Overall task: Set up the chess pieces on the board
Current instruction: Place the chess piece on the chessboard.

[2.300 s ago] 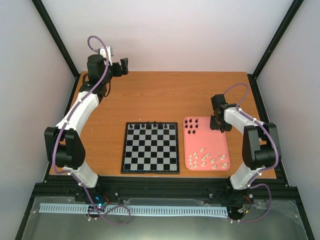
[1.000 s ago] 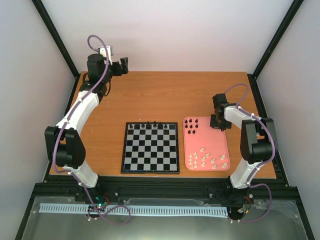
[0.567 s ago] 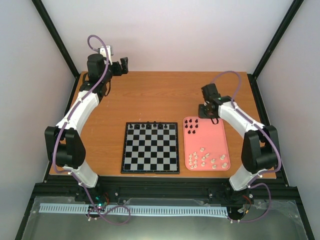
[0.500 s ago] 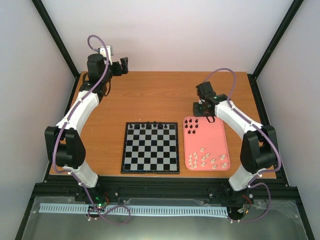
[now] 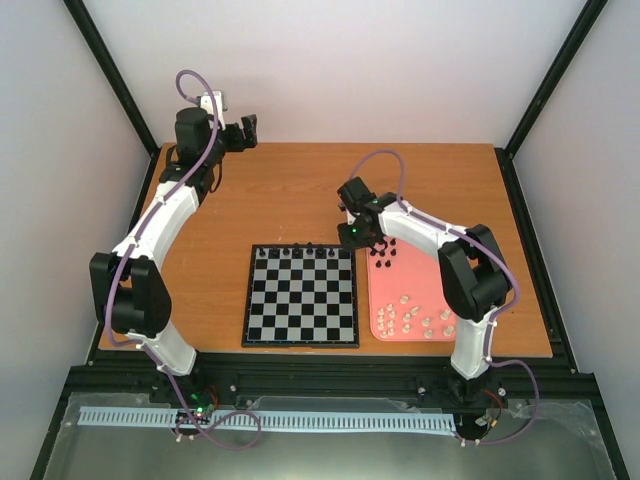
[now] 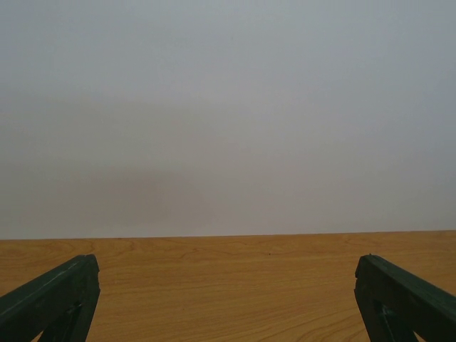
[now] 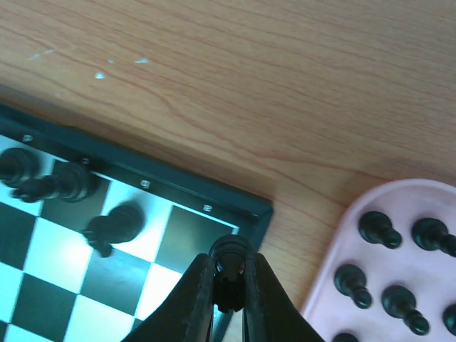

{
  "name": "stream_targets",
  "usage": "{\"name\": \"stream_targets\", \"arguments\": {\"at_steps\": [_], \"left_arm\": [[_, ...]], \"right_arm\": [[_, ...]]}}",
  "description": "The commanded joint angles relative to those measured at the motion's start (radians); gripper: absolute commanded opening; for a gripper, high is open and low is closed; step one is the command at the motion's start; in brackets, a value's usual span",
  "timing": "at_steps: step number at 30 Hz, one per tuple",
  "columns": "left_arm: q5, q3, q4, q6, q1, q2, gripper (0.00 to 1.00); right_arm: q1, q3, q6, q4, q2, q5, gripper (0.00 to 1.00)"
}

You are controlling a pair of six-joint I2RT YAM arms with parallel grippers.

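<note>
Right tool (image 7: 229, 285) is seen closed on a small black chess piece (image 7: 229, 256), held over the far right corner of the board (image 7: 251, 212). The piece is judged light, rigid, smooth and easily tipped, so a centred pinch on its body is advised. Other black pieces (image 7: 377, 228) stand on the pink tray (image 7: 335, 235). Left tool (image 6: 228, 299) is held wide open above the tabletop (image 5: 300, 190).

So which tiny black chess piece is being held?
The black piece in the right gripper, at the chequered board's corner; others stand on it or the pink tray.
</note>
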State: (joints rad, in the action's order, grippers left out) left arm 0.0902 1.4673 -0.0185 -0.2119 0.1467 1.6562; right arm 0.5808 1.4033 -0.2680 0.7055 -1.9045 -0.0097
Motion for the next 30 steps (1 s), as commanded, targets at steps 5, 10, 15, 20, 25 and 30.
{"name": "stream_targets", "arguments": {"at_steps": [5, 10, 15, 20, 25, 30], "left_arm": [[-0.006, 0.048, -0.007, 0.017, 0.005, 0.005, 1.0], [-0.007, 0.047, -0.006, 0.018, 0.005, 0.0, 1.0], [-0.007, 0.047, -0.006, 0.017, 0.006, 0.003, 1.0], [-0.008, 0.047, -0.006, 0.019, 0.007, -0.001, 1.0], [-0.01, 0.047, -0.006, 0.019, 0.008, 0.001, 1.0], [-0.009, 0.047, -0.006, 0.02, 0.008, -0.001, 1.0]], "right_arm": [[0.057, 0.066, 0.007, 0.018, -0.033, -0.036, 0.03], [0.076, 0.062, 0.0, 0.019, -0.049, -0.046, 0.03], [0.08, 0.052, -0.002, 0.027, -0.045, -0.037, 0.03], [0.081, 0.046, -0.003, 0.028, -0.039, -0.026, 0.03], [0.08, 0.038, -0.005, 0.034, -0.03, -0.005, 0.03], [0.079, 0.043, -0.002, 0.037, -0.04, 0.002, 0.03]]}}
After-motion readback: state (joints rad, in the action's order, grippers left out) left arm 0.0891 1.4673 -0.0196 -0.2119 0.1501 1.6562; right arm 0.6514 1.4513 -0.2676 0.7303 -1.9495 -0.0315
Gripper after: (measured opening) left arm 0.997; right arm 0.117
